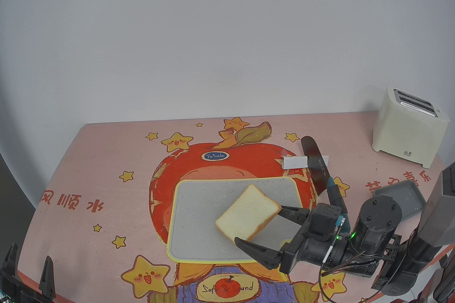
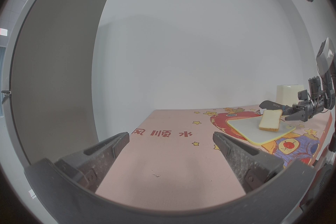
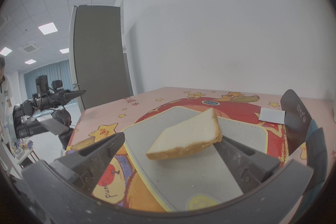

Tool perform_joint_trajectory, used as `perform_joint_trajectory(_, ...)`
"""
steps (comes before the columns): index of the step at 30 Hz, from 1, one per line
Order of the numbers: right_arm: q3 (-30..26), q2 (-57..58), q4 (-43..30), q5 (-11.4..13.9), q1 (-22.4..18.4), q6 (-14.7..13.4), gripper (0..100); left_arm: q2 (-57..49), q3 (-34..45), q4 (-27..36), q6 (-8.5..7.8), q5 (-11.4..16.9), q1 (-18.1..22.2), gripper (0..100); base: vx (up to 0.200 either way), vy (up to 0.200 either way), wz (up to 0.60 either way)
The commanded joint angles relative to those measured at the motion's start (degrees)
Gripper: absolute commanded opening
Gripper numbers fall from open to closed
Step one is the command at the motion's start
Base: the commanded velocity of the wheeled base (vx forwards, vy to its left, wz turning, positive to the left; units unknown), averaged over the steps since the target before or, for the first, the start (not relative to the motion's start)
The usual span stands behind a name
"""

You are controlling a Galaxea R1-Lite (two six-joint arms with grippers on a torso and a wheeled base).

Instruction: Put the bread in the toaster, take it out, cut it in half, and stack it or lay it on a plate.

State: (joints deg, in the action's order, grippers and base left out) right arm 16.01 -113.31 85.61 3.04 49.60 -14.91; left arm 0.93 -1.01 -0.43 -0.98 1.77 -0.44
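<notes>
Slice of bread [image 1: 249, 214] sits tilted on cutting board [image 1: 199, 218] mid tabletop [image 1: 95, 166], its raised side leaning on one finger of R gripper [image 1: 258, 226]; those fingers spread wide, not clamping it. L gripper [image 1: 28, 271] at near-left corner, fingers apart, holding nothing. White toaster [image 1: 410, 126] far right; knife [image 1: 316, 165] just beyond board's right end; grey plate [image 1: 407, 197] btwn toaster & R arm

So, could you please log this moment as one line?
bread: tilted on cutting board, propped on open right gripper | left gripper: open
</notes>
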Motion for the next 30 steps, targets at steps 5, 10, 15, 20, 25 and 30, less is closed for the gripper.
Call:
perform_joint_trajectory(5, 9.3, 0.5, -9.8, -3.5, 0.8, -11.6, 100, -0.9, 1.0, 0.0, 0.01, 0.0, 0.0, 100, 0.000, 0.000, 0.00)
perform_joint_trajectory(10, 11.2, 0.6, -10.0, -3.7, 0.8, -14.4, 100, -0.9, 1.0, 0.0, 0.01, 0.0, 0.0, 100, 0.000, 0.000, 0.00)
perform_joint_trajectory(15, 12.3, 0.8, -12.8, -5.0, 0.8, -15.3, 100, -0.9, 1.0, 0.0, 0.01, 0.0, 0.0, 100, 0.000, 0.000, 0.00)
perform_joint_trajectory(20, 13.3, 3.4, -19.0, -5.8, 0.8, -16.7, 100, -0.9, 1.0, 0.0, 0.01, 0.0, 0.0, 100, 0.000, 0.000, 0.00)
perform_joint_trajectory(25, 13.6, 6.9, -24.9, -6.2, 0.8, -16.7, 100, -0.9, 1.0, 0.0, 0.01, 0.0, -0.1, 100, 0.000, 0.000, 0.00)
perform_joint_trajectory(30, 14.1, 9.3, -30.1, -6.2, 1.0, -16.8, 100, -0.9, 1.0, 0.0, 0.01, 0.0, -0.1, 100, 0.000, 0.000, 0.00)
